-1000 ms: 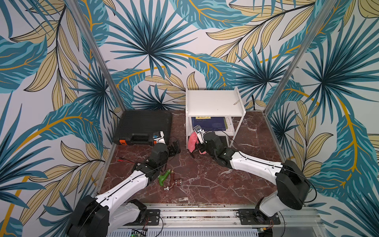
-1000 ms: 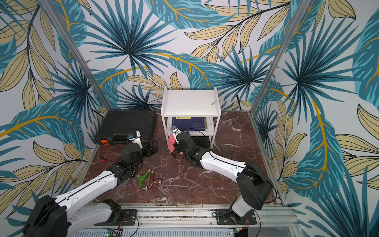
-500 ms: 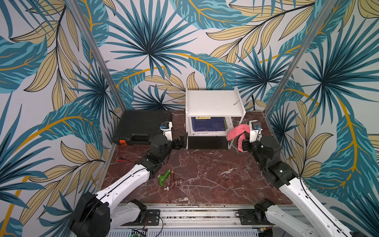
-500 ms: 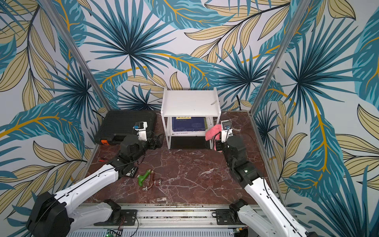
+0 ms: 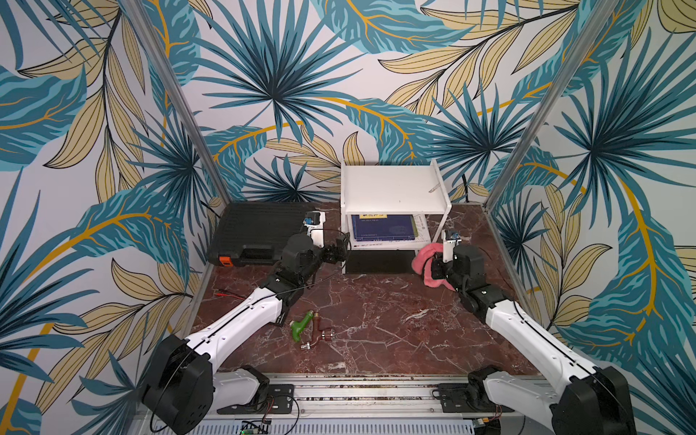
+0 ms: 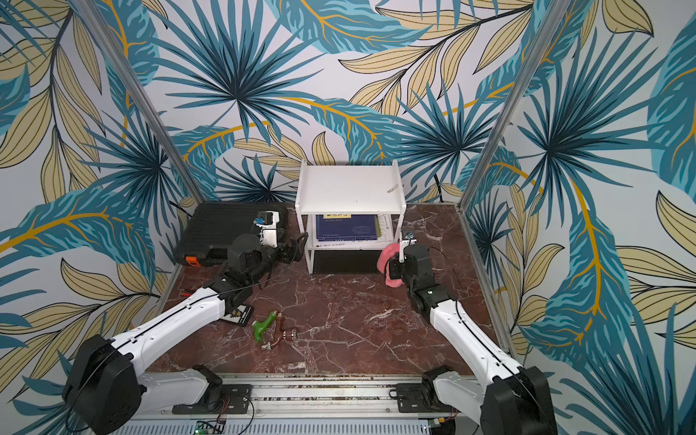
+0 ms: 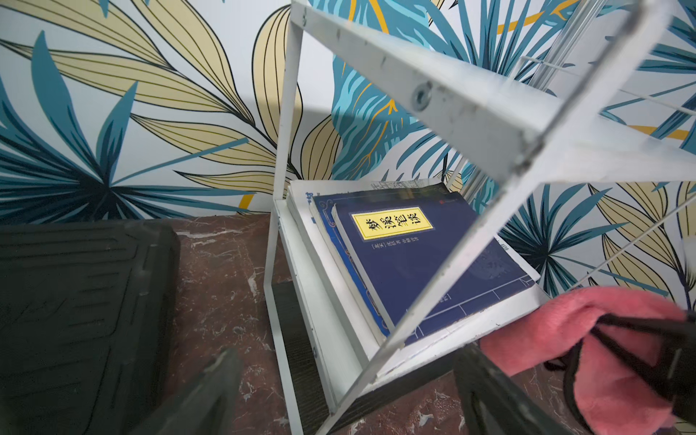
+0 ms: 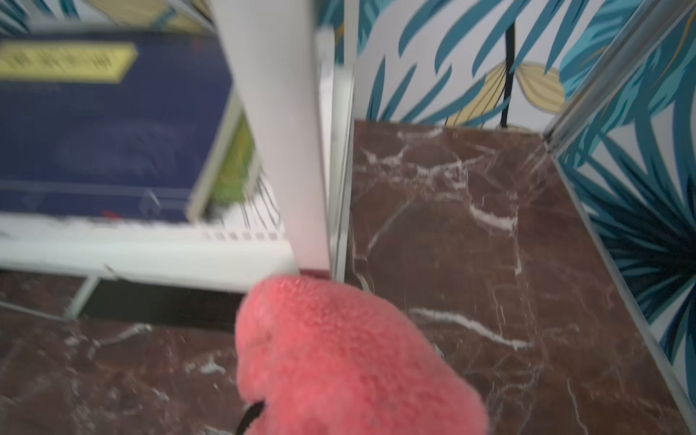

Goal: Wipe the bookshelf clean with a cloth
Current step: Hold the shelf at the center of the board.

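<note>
- The bookshelf [image 5: 391, 184] [image 6: 348, 184] stands on the marble table [image 5: 395, 320] against the back wall. It is a white unit with two boards, and both top views show it upright.
- The pink cloth [image 5: 423, 260] [image 6: 384, 256] is bunched at the bookshelf's front right leg, level with the lower board.
- In the right wrist view the cloth [image 8: 339, 357] comes right up under the front corner of that board, beside the bookshelf [image 8: 271, 132] leg. The view is blurred, so I cannot tell whether it touches.
- The right gripper [image 5: 433, 263] [image 6: 393, 267] is pressed together on the cloth and holds it just in front of the bookshelf's right side.
- The left gripper [image 5: 335, 250] [image 6: 292, 248] is at the bookshelf's front left leg and points toward it.
- In the left wrist view the left gripper [image 7: 346, 357] has its jaws spread wide, one on each side of the bookshelf's [image 7: 452, 101] front left corner. They grip nothing.
- The same view shows the cloth [image 7: 583, 327] at the far front corner of the lower board.
- A blue book [image 5: 384, 228] [image 7: 422, 263] lies flat on the lower board, on top of other books.
- A small thin thing [image 5: 434, 187] lies on the top board near its right edge, too small to name.
- A black case [image 5: 260, 229] lies closed just beside the bookshelf, on the left arm's side.
- A green-handled tool [image 5: 301, 325] lies on the table well in front of the bookshelf.
</note>
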Robot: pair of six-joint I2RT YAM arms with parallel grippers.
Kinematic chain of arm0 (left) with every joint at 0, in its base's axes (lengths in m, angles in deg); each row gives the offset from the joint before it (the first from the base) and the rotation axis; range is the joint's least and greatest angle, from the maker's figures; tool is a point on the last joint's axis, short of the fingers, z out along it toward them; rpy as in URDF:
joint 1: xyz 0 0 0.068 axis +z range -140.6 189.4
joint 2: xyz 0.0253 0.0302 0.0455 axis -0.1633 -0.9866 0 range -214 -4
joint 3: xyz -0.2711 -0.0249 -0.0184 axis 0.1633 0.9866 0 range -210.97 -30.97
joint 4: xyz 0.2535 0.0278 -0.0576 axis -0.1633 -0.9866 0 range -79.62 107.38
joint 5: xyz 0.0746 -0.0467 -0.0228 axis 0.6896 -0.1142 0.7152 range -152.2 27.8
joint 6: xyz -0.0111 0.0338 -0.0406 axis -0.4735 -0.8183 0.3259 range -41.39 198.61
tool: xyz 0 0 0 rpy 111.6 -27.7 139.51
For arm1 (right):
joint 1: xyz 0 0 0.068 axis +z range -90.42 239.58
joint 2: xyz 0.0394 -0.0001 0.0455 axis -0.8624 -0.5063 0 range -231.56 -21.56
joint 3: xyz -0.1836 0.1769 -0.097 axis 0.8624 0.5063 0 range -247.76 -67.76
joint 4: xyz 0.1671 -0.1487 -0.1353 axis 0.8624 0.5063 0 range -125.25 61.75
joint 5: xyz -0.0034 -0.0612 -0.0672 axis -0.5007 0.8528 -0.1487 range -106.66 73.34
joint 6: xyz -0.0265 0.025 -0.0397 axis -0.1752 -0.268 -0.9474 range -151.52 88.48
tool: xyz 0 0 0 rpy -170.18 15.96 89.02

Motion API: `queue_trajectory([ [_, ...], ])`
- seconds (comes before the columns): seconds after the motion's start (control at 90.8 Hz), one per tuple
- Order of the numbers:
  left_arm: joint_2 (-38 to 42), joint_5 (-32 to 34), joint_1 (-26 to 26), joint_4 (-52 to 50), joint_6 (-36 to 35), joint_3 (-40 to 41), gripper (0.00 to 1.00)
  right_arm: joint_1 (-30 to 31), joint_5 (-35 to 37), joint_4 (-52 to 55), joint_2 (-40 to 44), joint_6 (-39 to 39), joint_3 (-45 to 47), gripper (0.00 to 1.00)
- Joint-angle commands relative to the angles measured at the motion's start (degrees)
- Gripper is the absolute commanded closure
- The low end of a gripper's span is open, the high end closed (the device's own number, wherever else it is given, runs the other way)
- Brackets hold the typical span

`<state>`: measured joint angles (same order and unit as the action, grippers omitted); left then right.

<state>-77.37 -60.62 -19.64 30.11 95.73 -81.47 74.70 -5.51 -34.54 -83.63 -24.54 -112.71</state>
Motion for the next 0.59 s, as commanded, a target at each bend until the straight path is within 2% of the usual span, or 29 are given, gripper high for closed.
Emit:
queue_trajectory([
  [0.0,-0.81,-1.53,0.23,-2.32,-3.63,-4.28,0.11,-0.98,-3.67,-6.39,2.25,4.14,-5.47,1.00],
  [0.088,-1.21,-0.55,0.21,-0.85,-3.12,-3.87,0.13,-2.13,-0.91,-7.57,1.01,6.58,-3.46,1.00],
  [0.154,-1.15,0.45,0.25,-0.73,-3.19,-3.79,0.17,-3.98,-1.56,-8.24,1.98,11.76,0.53,1.00],
  [0.231,-1.27,0.88,0.26,-1.39,-4.23,-4.09,0.19,-8.90,-7.48,-13.81,3.23,21.75,10.52,1.00],
  [0.297,-1.87,-0.06,0.21,-2.79,-5.66,-5.30,0.22,-14.30,-16.10,-18.01,1.86,27.67,12.57,1.00],
  [0.364,-2.74,-1.88,0.26,-3.98,-7.01,-6.85,0.25,-17.26,-23.90,-19.58,-1.34,29.80,9.40,1.00],
  [0.474,-3.42,-3.50,0.21,-2.51,-7.65,-7.23,0.30,-17.75,-34.88,-19.02,-8.76,29.67,-1.59,1.00],
  [0.584,-3.81,-3.85,0.21,-2.05,-8.28,-7.69,0.32,-17.16,-38.60,-17.44,-15.21,32.68,-12.54,1.00],
])
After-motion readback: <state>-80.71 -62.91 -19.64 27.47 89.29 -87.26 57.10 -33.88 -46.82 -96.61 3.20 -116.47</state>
